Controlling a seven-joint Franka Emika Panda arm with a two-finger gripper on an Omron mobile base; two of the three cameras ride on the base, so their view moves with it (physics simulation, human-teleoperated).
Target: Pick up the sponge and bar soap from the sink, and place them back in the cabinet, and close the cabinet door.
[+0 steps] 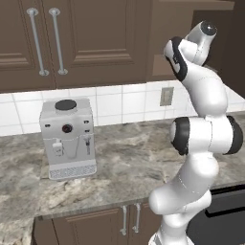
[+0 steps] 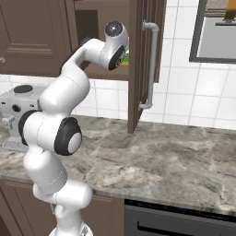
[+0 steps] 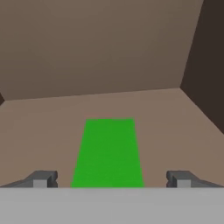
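item: sponge (image 3: 108,151). location: flat on the brown shelf (image 3: 43,131) inside the cabinet (image 2: 87,46), green face up. long axis runs straight away from the hand camera toward the back wall. it lies between the two fingertips (image 3: 41,179) of the gripper (image 3: 111,180), which stand spread wide, well clear of each edge; nothing pinched.

item: cabinet door (image 2: 140,60). state: swung open, edge-on in the right base view, silver bar handle (image 2: 151,64) facing right.

contents of cabinet: sponge; a green-and-yellow sliver shows beside the wrist in the right base view. no bar soap seen on the visible shelf.

judgement: sponge appears placed and released; next move likely calls for a straight pull back out of the cabinet.

also present: coffee machine (image 1: 67,139) on the marbled counter (image 1: 134,162).
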